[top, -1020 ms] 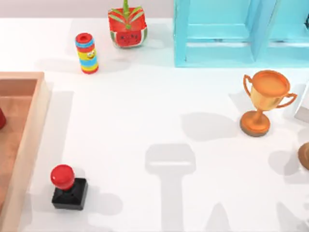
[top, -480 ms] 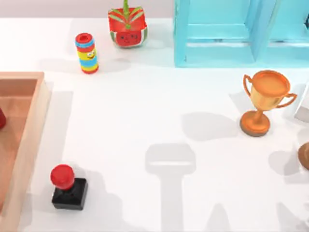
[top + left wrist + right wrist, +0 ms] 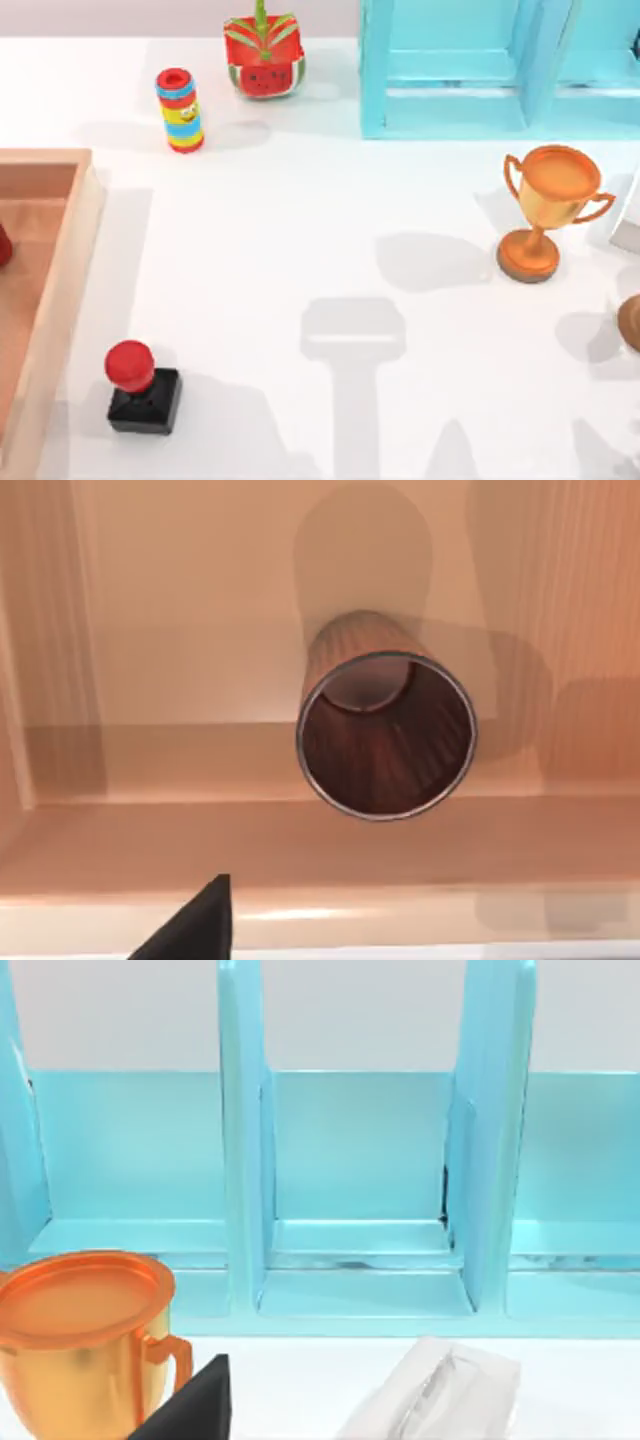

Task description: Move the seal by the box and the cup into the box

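The seal [image 3: 140,385] stands upright on the table at the top view's lower left, just beside the box [image 3: 60,270] wall, not yet inside. The cup [image 3: 385,735] already sits upright on the box floor, seen from the left wrist view. You're probably dealing with a light, rigid stamp; its round red knob looks smooth and could slip, so the square black base likely gives flatter sides to pinch. Whether your left gripper is spread or closed, I cannot tell; the same goes for your right, parked facing the turquoise shelf [image 3: 360,1160].
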Controlling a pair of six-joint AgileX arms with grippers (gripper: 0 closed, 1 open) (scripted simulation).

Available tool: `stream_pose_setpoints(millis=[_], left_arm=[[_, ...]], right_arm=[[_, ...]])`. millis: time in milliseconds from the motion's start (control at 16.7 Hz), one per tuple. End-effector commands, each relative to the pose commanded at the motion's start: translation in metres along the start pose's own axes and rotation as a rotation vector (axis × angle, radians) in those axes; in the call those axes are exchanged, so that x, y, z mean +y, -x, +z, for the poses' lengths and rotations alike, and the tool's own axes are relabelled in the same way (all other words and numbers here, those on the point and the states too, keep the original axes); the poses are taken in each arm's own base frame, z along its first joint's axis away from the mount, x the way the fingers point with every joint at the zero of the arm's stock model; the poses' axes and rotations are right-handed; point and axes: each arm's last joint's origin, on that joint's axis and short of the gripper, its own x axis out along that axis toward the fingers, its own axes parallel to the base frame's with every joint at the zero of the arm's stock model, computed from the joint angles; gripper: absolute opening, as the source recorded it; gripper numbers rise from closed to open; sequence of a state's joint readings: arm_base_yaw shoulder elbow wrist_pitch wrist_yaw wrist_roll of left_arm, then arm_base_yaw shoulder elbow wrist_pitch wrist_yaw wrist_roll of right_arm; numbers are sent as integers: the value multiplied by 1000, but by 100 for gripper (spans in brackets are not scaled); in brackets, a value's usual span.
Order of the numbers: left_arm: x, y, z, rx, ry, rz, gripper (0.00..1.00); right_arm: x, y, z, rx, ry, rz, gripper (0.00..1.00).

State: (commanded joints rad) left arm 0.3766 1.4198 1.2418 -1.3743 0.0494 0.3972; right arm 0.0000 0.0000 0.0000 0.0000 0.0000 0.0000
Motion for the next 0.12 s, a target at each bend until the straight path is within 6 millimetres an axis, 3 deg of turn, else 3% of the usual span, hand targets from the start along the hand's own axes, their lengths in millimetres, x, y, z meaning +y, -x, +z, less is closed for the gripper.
stream_pose_setpoints(millis=[120], left_arm=[[-3,-1,-3,17,-2,-26,100]], right_arm=[[0,0,0,0,0,0,100]])
